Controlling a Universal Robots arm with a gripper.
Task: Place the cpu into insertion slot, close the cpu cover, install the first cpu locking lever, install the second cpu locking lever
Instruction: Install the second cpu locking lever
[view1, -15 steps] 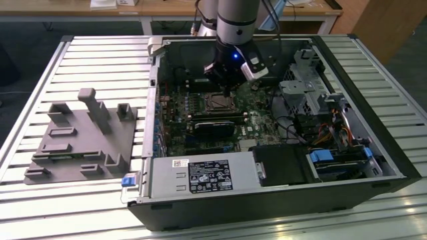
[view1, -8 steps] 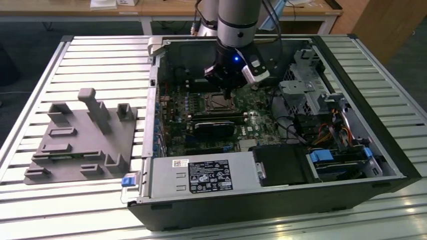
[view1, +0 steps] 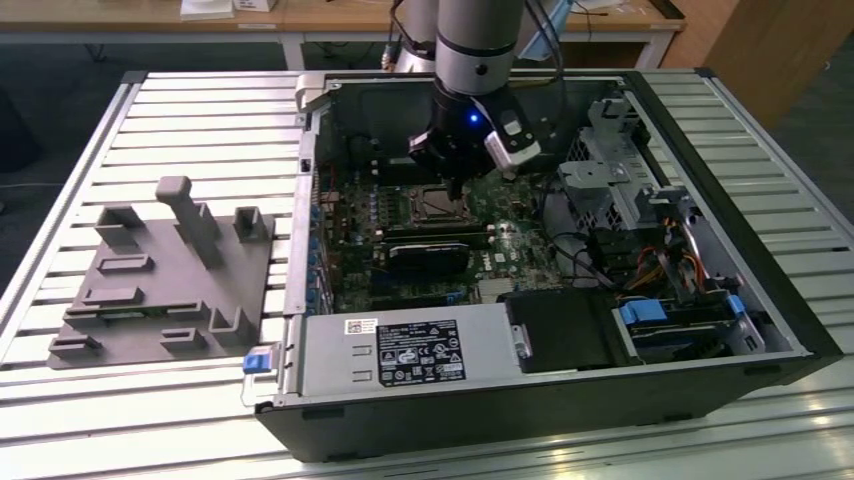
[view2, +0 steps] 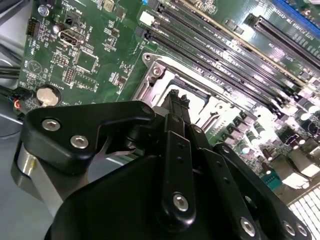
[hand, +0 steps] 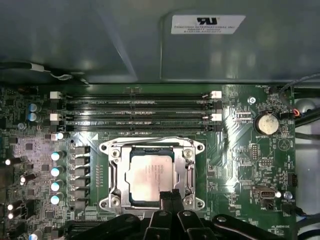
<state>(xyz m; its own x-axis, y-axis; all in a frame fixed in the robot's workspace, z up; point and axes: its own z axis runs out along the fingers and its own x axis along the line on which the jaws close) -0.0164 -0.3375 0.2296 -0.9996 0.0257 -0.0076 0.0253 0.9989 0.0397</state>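
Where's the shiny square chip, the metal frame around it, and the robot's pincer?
cpu (hand: 151, 174), first wrist view, middle of its metal top.
cpu cover (hand: 114, 175), first wrist view, one side bar of the frame.
pincer (hand: 171, 194), first wrist view, at its tips by the chip's edge.

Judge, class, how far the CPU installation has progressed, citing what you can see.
Done: the square silver-tan metal cpu sits in the black insertion slot, and the silver-grey metal cpu cover frames it, apparently closed. In hand: the black claw hovers at the socket's edge, holding nothing visible. Left: whether either locking lever is latched cannot be judged from these views.
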